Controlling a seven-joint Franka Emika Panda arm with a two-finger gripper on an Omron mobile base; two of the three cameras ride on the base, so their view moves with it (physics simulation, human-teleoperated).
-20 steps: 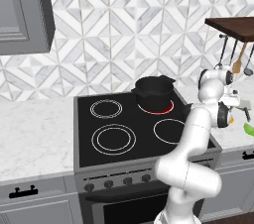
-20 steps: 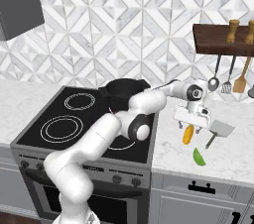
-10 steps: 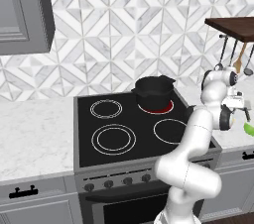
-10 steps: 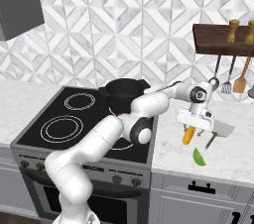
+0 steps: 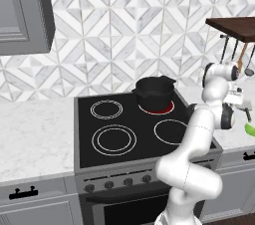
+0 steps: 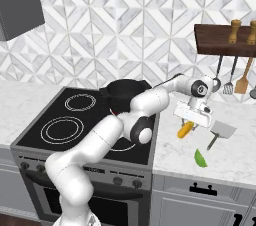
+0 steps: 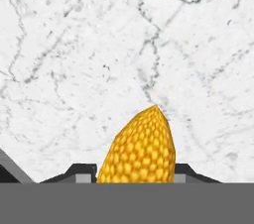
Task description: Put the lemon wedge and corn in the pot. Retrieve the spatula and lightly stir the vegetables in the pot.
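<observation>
Nearest the base, on the white marble counter (image 6: 235, 157) right of the stove, a small green lemon wedge (image 6: 200, 158) lay by itself. Just beyond it rested the spatula with a flat light-grey squarish blade and slim dark handle (image 6: 220, 133). Left of that blade, the white arm's two-finger gripper (image 6: 188, 124) hung low over the counter with the yellow-orange, tapered cob of corn (image 7: 140, 150) between its dark fingertips (image 7: 82, 171); the tips sat close on either side of the cob, but whether they pressed it could not be told. Farther back, the small round black pot with low straight sides (image 5: 155, 91) stood on the glowing red rear burner of the black glass cooktop (image 5: 94, 114). Beyond, steel utensils (image 6: 229, 76) hung under a dark wooden shelf (image 6: 220, 40) on the patterned tile wall.
</observation>
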